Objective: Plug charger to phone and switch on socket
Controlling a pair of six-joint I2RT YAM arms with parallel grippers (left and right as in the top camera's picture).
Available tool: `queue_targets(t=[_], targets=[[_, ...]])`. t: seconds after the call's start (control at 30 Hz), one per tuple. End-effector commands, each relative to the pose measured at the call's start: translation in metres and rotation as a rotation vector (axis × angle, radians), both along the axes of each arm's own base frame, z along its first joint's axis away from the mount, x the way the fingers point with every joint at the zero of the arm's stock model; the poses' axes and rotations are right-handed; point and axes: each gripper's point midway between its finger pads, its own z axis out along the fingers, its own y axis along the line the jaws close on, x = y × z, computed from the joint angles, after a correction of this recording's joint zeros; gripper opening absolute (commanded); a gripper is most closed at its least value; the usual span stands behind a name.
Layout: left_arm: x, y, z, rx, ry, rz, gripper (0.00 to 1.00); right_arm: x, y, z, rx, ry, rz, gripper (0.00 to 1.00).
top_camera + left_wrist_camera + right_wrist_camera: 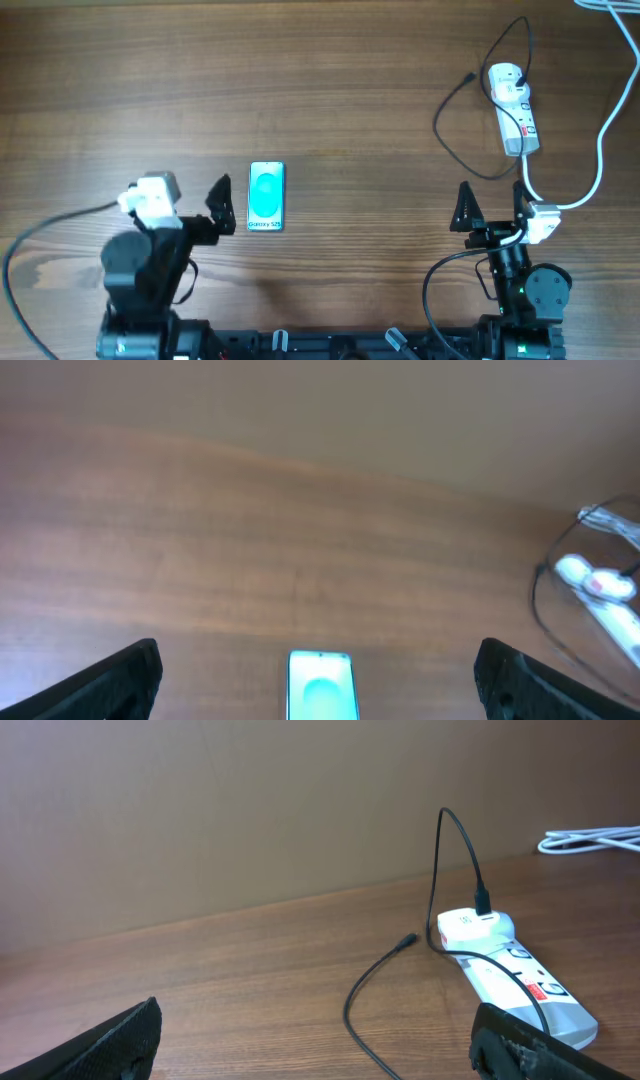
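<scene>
Neither step of the task had been started. The phone (266, 197) lay flat on the left half of the worktop (330, 90), screen up, its short end with the white label towards the robot. The power strip (514, 110) lay well apart from it at the far right. The charger cable (440, 120) ran from a white adapter on the strip's far end and swept out in a loose loop. Its free plug tip (470, 77) rested on the wood just left of the strip, touching nothing else. The strip's thicker white cord (600, 150) trailed off to the right.

The left pincer (318, 643) hung near the robot's edge with its jaws wide apart and empty, the phone just ahead of it. The right pincer (315, 1010) was likewise spread and empty, facing the strip and the cable loop from some way back.

The step in hand looked like the first reach. The right arm seemed the better placed to go forward to the plug tip and close on the cable right behind it, since a grip further back would probably leave the tip drooping. The tip would then have to cross to the phone, so the loop's slack would matter. The phone's port could not be seen. The strip's switch, probably by the red marks, was left for last.
</scene>
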Motion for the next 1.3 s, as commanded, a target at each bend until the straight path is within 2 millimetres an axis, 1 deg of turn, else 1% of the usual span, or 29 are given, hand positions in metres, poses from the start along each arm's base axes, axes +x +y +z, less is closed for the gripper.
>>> queue_targets(t=[0.0,0.13,0.23,0.3,0.43,0.63,0.87,1.0,1.27], targets=[[0.014,-0.005,0.011,0.006,0.078,-0.028,1.0,-0.001,-0.001,0.003,0.001,-0.013,-0.006,1.0],[0.024,-0.005,0.009,0.006,0.173,-0.028,1.0,-0.001,-0.001,0.003,0.0,-0.013,-0.006,1.0],[0.027,-0.006,0.001,0.007,0.255,-0.031,1.0,-0.001,-0.001,0.003,0.001,-0.013,-0.006,1.0],[0.028,-0.01,-0.003,0.009,0.281,-0.045,1.0,-0.001,-0.001,0.003,0.001,-0.014,-0.006,1.0],[0.028,-0.026,-0.008,0.031,0.297,-0.097,1.0,-0.001,-0.001,0.003,0.001,-0.013,-0.006,1.0],[0.029,-0.035,-0.004,0.097,0.306,-0.097,1.0,-0.001,-0.001,0.003,0.0,-0.013,-0.006,1.0],[0.039,-0.039,-0.003,0.133,0.454,-0.101,1.0,-0.001,-0.001,0.003,0.001,-0.013,-0.006,1.0],[0.047,-0.042,-0.005,0.135,0.498,-0.109,1.0,-0.001,-0.001,0.003,0.001,-0.014,-0.006,1.0],[0.044,-0.052,-0.005,0.098,0.506,-0.158,1.0,-0.001,-0.001,0.003,0.001,-0.013,-0.006,1.0]])
